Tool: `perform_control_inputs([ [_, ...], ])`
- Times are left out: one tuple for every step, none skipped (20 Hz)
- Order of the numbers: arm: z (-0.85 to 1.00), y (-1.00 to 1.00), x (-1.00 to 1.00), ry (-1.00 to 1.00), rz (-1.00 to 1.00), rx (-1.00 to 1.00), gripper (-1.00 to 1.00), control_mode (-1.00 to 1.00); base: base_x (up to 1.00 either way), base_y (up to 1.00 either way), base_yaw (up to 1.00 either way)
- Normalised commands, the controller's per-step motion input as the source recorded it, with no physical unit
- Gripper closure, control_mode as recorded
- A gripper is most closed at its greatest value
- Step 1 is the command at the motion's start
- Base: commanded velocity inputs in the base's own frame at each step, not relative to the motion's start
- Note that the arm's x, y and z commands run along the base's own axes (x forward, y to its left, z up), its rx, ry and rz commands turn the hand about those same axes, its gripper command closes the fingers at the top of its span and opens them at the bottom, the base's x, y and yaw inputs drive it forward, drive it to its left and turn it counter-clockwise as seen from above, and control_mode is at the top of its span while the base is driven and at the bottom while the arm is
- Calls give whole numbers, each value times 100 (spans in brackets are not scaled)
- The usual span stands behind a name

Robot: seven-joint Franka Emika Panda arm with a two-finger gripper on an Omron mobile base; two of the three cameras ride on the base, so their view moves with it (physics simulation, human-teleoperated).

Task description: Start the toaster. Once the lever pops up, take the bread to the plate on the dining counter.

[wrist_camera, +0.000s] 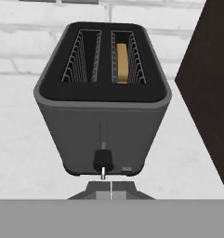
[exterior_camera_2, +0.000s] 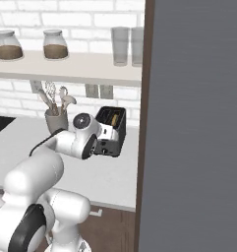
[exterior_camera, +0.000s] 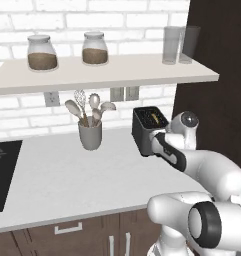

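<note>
Dark grey and boxy, the toaster (wrist_camera: 102,100) stands on the white worktop (exterior_camera: 67,180) with the tan bread slice (wrist_camera: 123,62) sunk in one slot, the closed fingers (wrist_camera: 110,190) just below its low lever (wrist_camera: 103,161); judging the starting step, next comes waiting for the pop-up.

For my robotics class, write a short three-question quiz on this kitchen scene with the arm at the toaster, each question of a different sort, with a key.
1. True or false: the bread sits in the left slot of the toaster as the hand view shows it.
2. Multiple choice: what stands on the counter to the left of the toaster in the left base view? A) a kettle B) a grey utensil cup C) a plate
3. Fill in: the gripper is ___ and sits just in front of the toaster's lever knob.

Key: 1. False, it sits in the right slot. 2. B. 3. shut.
</note>
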Motion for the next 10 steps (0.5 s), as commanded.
perform_control_inputs([
  [56, -4, 0, 1, -3, 0, 100, -100, 0, 0, 0],
  [52, -3, 0, 0, -3, 1, 100, -100, 0, 0, 0],
  [47, -3, 0, 0, -4, 3, 100, -100, 0, 0, 0],
  [45, -1, 0, -3, -4, 3, 100, -100, 0, 0, 0],
  [39, -1, 0, -5, -3, 2, 100, -100, 0, 0, 0],
  [33, 0, 0, -6, -3, 2, 100, -100, 0, 0, 0],
  [31, 0, 0, -5, -3, 1, 100, -100, 0, 0, 0],
  [29, -1, 0, -4, -2, 1, 100, -100, 0, 0, 0],
  [25, 0, 0, -1, -1, 0, 100, -100, 0, 0, 0],
  [21, 0, 0, 0, -1, 0, 100, -100, 0, 0, 0],
])
